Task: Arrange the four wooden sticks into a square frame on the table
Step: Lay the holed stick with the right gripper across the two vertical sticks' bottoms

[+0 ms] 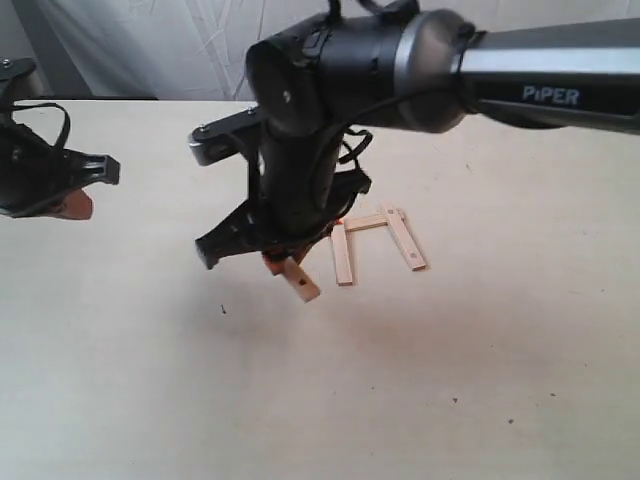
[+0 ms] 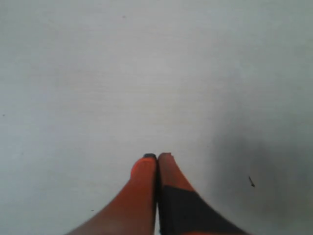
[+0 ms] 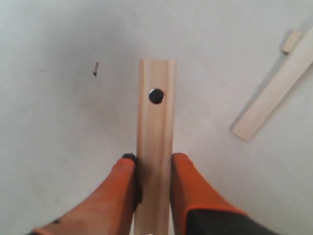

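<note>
Exterior view: four sticks. A left stick (image 1: 343, 255), far stick (image 1: 368, 222) and right stick (image 1: 405, 240) lie in a U on the surface (image 1: 150, 380), right of centre. The fourth stick (image 1: 301, 283) pokes from the right gripper (image 1: 285, 262) just left of them, mostly hidden. The left gripper (image 1: 80, 195) is cut off at the left edge.

Left wrist view: its fingers are pressed together above the surface.

Right wrist view: the right gripper is clamped on the fourth stick, with one dark hole (image 3: 156, 96) showing. One lying stick and the tip of another are cut off.

Creased white cloth backdrop (image 1: 150, 40) at the rear, small dark fleck (image 1: 223, 309) nearer.
</note>
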